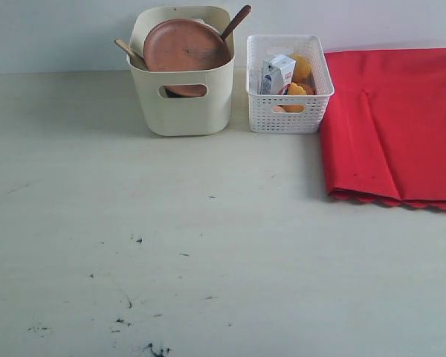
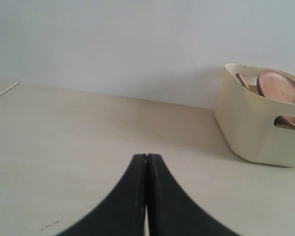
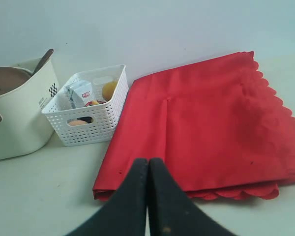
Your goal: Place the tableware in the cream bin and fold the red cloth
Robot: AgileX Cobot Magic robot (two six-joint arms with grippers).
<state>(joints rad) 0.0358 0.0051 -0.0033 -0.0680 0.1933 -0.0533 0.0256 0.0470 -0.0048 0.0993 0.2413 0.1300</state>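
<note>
Red cloth (image 1: 394, 119) cropped at edge, cream bin (image 1: 182, 115) half hiding plate (image 1: 184, 46), left claw (image 2: 146, 162) and right claw (image 3: 148, 164) closed

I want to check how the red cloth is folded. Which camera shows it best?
The right wrist view: the red cloth lies nearly whole there, stacked layers and scalloped edges visible. In the exterior view it runs off the right edge. The left wrist view misses it.

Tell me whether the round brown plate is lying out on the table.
No, the round brown plate stands tilted inside the cream bin, not on the table.
</note>
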